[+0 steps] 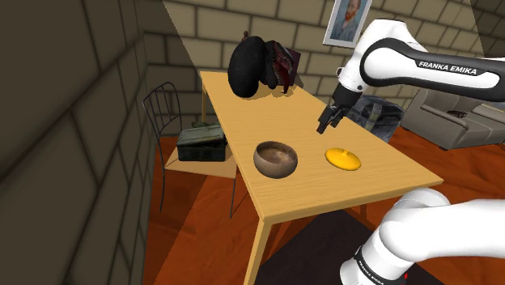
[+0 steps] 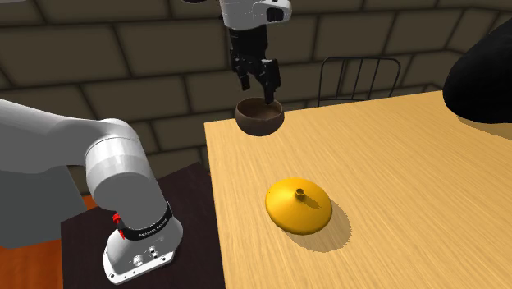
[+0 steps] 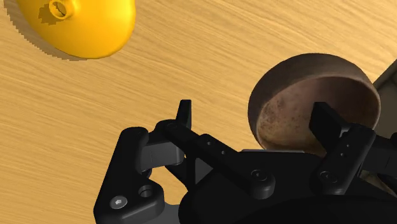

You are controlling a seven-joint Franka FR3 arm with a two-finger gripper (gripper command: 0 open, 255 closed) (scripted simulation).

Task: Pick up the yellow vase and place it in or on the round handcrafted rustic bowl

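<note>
Above the desk (image 1: 259,113), my hand (image 2: 256,89) points down, spread wide and empty, near the brown bowl (image 2: 259,115), apart from the yellow vase (image 2: 298,205).

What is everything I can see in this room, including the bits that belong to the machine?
table: one, light wood, middle of the room
vase: one, yellow, squat, on the table, apart from the bowl
bowl: one, brown, round, on the table beside the vase
dark bundle: one, black with some dark red, on the table's far end
chair: one, dark wire, beside the table by the wall
box: one, dark green, on the chair's seat
portrait: one, framed, on the back brick wall
sofa: one, grey, at the shoulder view's right
rug: one, dark, on the reddish floor
arm: one, white with dark joints, reaching over the table
gripper: one, black, open, above the table, holding nothing
</note>
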